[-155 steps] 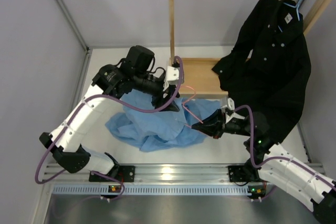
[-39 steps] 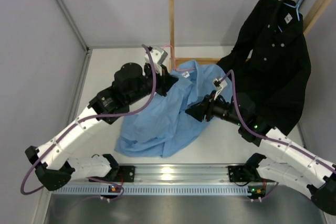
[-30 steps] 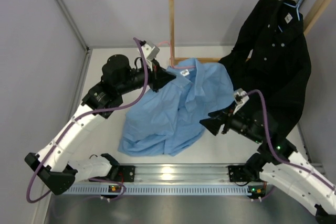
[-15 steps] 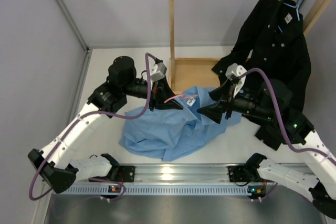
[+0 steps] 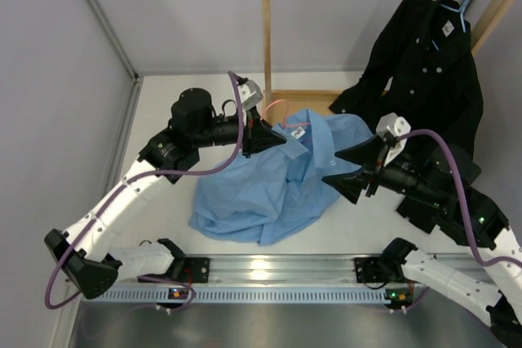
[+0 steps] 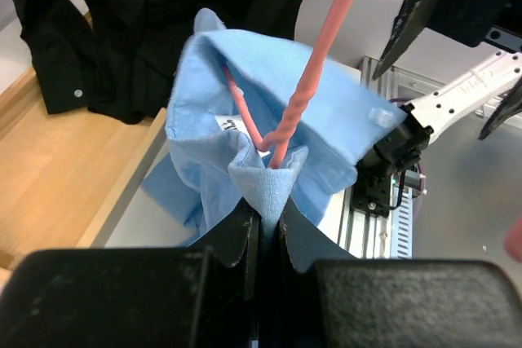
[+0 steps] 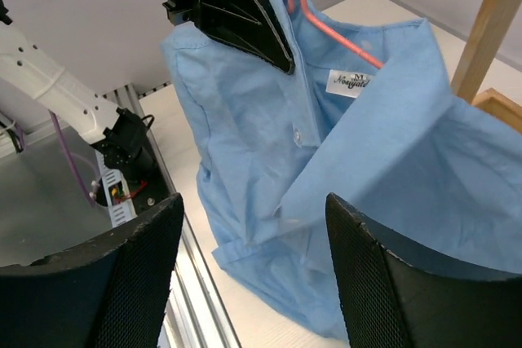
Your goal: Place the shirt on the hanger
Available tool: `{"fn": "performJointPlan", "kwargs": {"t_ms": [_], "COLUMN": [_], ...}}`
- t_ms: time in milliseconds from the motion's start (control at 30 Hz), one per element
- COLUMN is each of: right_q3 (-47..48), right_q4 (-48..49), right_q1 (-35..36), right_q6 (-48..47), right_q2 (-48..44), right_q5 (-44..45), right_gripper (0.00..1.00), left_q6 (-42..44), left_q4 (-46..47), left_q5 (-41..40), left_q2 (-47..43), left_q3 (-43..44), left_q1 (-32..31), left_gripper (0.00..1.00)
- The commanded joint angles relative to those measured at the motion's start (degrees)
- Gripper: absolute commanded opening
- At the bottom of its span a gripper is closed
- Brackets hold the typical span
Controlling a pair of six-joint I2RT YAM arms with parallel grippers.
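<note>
At table centre | left gripper point(image 5: 273, 138) clenched on shirt point(image 5: 269, 177) collar, hanger point(image 6: 320, 59) inside, lifted higher | right gripper point(image 5: 352, 170) released, backed to 3 o'clock | shoulders probably still unseated

Light blue button-up shirt point(image 5: 261, 193): thin woven cloth, matt, softly creased, with a white printed label point(image 7: 348, 82) at the collar; pink wire hanger point(image 6: 313, 79): smooth, faintly glossy coating, twisted at the neck. Black collared shirt point(image 5: 424, 79): matt cloth with small shiny buttons; pale wooden rack point(image 5: 266, 30): smooth, matt, visible grain. Right gripper point(image 5: 351, 170): fingers point(image 7: 114, 283) of matt black plastic with finely stippled faces; silver metal rail point(image 5: 269, 266): brushed, with sheen.
</note>
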Motion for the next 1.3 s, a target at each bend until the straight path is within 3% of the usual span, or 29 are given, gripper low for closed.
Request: {"fn": "performJointPlan", "kwargs": {"t_ms": [0, 233, 467, 867, 933, 1067, 1167, 1267], "right_q3": [0.5, 11.8, 16.5, 9.7, 8.6, 8.4, 6.7, 5.6], "right_q4": [0.0, -0.2, 1.5, 17.6, 19.8, 22.1, 25.9, 26.5], "right_q1": [0.0, 0.0, 0.1, 0.0, 0.1, 0.0, 0.0, 0.0], "right_q6": [0.5, -3.9, -7.2, -2.0, -0.4, 0.0, 1.8, 1.5], "right_q2": [-1.5, 8.2, 14.8, 15.6, 16.2, 17.9, 18.2, 17.2], "right_q5": [3.6, -2.8, -14.9, -26.5, -27.3, -27.9, -27.8, -26.2], "right_gripper": [0.70, 0.72, 0.69, 0.59, 0.55, 0.37, 0.00, 0.00], "left_q6": [-2.2, -1.9, -0.2, -0.7, -0.6, -0.4, -0.3, 0.3], "left_q4": [4.1, 3.2, 3.2, 3.2, 3.1, 3.1, 3.2, 3.2], "left_q5": [0.5, 30.6, 34.8, 34.5, 34.4, 34.8, 34.5, 33.3], "left_q2": [-1.2, 3.6, 4.5, 7.0, 7.3, 7.1, 6.3, 5.3], "left_q3": [1.2, 2.8, 2.0, 3.1, 3.1, 3.0, 2.5, 2.2], "left_q1": [0.0, -0.7, -2.7, -3.2, -3.3, -3.6, -3.5, -3.4], "left_gripper": [0.00, 0.00, 0.00, 0.00, 0.00, 0.00, 0.00, 0.00]}}
